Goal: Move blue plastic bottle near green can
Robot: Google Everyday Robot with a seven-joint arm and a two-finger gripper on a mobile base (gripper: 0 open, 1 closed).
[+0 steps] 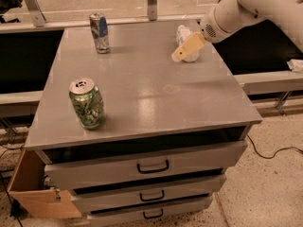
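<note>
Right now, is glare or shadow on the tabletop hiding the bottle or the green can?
Camera view: a pale sheen marks the tabletop centre, away from both; the green can is evenly lit; the gripper, at the far right, covers part of the blue plastic bottle.

Green can (pixel 86 103) front-left on cabinet (pixel 156 93), blue plastic bottle (pixel 182 33) back-right, gripper (pixel 183 51) over it, slim can (pixel 99 32) back-left.

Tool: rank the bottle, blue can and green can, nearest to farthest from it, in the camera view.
The tool is at the far right of the table.
1. Bottle: far right, right at the tool.
2. Blue can: far left.
3. Green can: near left.
</note>
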